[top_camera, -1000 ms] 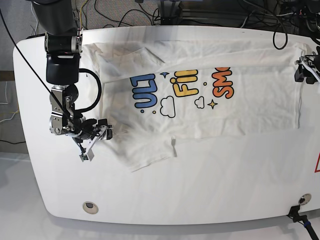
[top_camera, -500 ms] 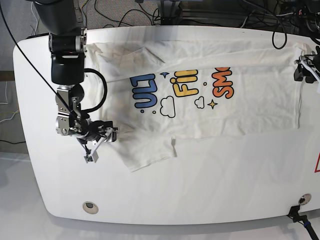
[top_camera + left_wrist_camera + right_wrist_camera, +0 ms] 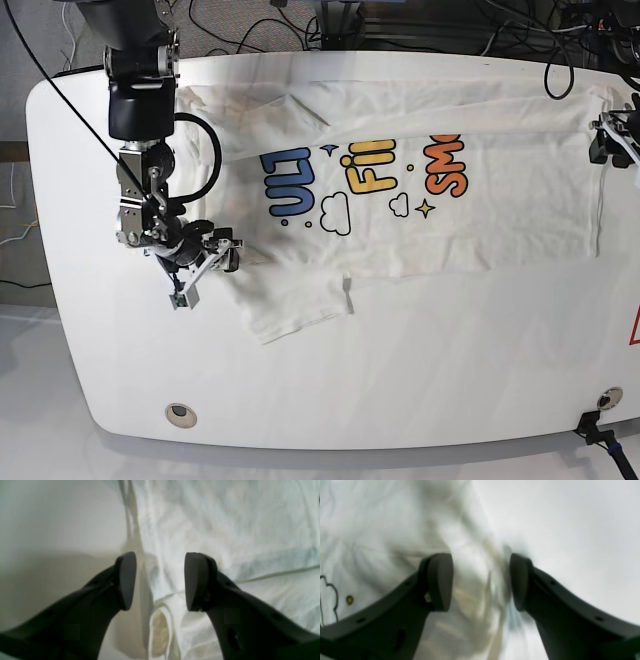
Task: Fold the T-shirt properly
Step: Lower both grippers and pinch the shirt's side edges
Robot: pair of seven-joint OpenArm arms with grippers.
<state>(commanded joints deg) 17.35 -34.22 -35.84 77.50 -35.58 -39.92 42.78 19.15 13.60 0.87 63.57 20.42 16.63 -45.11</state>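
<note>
On the white worktop [image 3: 420, 370] we see the T-shirt [image 3: 500, 200] spread print-up, one sleeve toward the near edge. The right gripper [image 3: 481, 580], jaws wide, straddles that sleeve's edge; the left gripper [image 3: 160, 580], jaws wide, straddles the hem.

T-shirt [image 3: 480, 215] spread across the far half of the table [image 3: 420, 370], right gripper [image 3: 212, 262] at its near-left sleeve, left gripper [image 3: 612, 138] at its right edge

Base view overhead, 2 wrist views close (between pincer fingers), looking down
</note>
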